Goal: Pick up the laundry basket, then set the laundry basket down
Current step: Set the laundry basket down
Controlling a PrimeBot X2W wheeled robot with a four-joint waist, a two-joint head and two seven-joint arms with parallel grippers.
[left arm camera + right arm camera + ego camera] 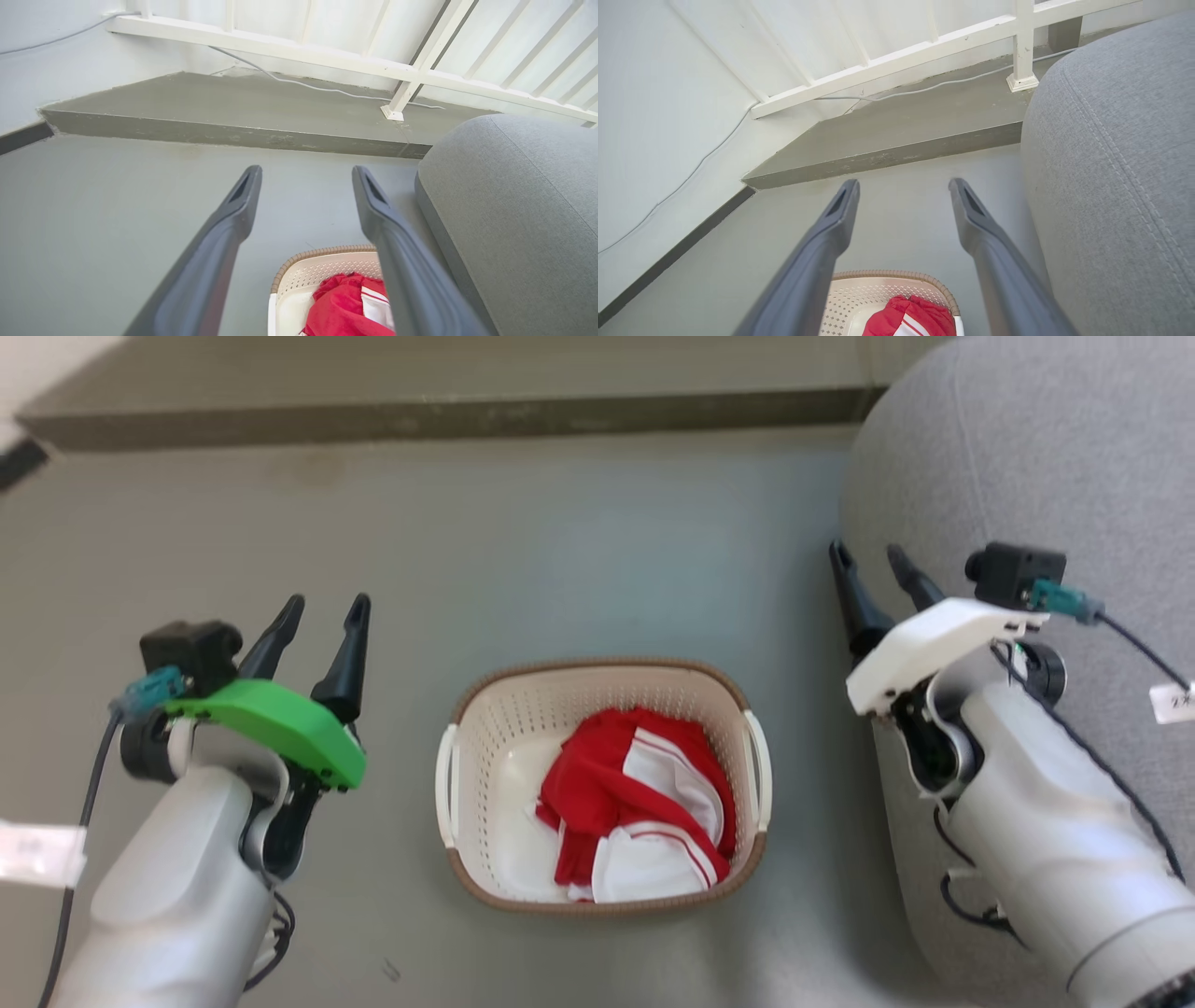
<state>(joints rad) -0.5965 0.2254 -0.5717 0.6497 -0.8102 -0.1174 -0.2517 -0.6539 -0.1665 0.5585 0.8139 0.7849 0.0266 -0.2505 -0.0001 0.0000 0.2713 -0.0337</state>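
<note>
Two claws: the left claw (327,607) and the right claw (866,555) hang on either side of the laundry basket (597,665), each well apart from it and touching nothing.
Left claw, state: its fingers stand apart with nothing between them; its wrist view shows floor through the gap.
Right claw, state: its fingers are also spread and empty, pointing forward past the basket's far rim.
Laundry basket, position: it stands upright on the grey floor (560,541), between the two arms and roughly midway from one to the other.
Handles: the left handle (446,784) and the right handle (761,770) sit on the sides that face the arms. This layout probably suits a two-armed lift, since the basket looks too wide for one claw.
Contents: a red and white garment (635,803) lies bunched inside, towards the basket's right. The load is loose, so a level lift would likely keep it in place.
Grey cushion (1027,448): this upholstered seat lies near the basket's right side, with the right arm in front of it. That arm probably has less room to swing than the left.
Raised step (439,415): it crosses the floor beyond the basket, well apart from it.
Stage, as judged: the arms flank the basket symmetrically, ready to approach; the pick-up is not yet begun.
</note>
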